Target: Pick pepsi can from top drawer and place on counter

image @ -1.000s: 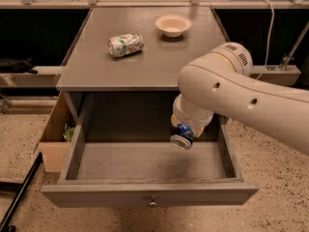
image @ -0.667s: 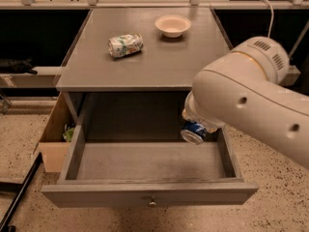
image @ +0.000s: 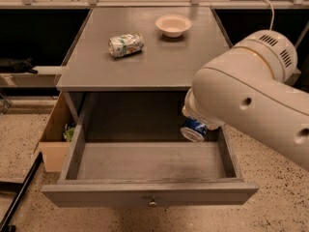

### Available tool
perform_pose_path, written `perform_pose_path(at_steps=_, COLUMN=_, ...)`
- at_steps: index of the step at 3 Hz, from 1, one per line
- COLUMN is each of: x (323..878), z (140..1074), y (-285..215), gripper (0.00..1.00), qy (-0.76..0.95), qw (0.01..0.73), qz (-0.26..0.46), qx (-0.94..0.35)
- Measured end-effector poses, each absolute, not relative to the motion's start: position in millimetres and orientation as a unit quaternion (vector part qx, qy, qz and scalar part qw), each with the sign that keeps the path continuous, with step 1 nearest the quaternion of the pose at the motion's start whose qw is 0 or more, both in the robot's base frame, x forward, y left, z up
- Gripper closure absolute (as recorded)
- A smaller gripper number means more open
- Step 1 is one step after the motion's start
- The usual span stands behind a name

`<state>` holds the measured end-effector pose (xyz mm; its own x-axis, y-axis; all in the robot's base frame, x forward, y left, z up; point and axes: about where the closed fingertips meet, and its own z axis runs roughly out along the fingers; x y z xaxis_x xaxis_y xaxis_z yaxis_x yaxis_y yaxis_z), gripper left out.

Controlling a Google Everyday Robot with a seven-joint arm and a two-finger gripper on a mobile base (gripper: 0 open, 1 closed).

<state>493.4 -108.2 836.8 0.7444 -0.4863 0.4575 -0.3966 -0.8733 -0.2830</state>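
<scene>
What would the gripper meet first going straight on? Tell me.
The gripper, mostly hidden behind the arm at the pepsi can, seems to point down into the top drawer; past the can, the drawer's floor probably comes first, though depth is unclear.

White arm point(image: 251, 95) hiding most of the gripper point(image: 196, 121) at the top drawer point(image: 149, 193)'s right rear, pepsi can point(image: 194, 130) with its upper part covered too, arm cut off at the right edge, cardboard box point(image: 54, 141) partly behind the drawer, its green contents point(image: 69, 132) too small to tell.
</scene>
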Motion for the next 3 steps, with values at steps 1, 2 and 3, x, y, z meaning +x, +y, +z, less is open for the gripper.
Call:
perform_pose_path(at_steps=1, x=501.3, z=847.2, y=-109.4, gripper=1.00, qy=0.228, qw=0.103, qz=-0.265, qx=-0.931)
perform_pose_path(at_steps=2, x=523.2, z=867.4, y=-123.2, gripper=1.00, qy=0.233, qw=0.115, qz=-0.271, qx=-0.927)
perform_pose_path(at_steps=3, x=547.5, z=900.6, y=-153.7, gripper=1.00, qy=0.252, qw=0.123, qz=-0.304, qx=-0.910)
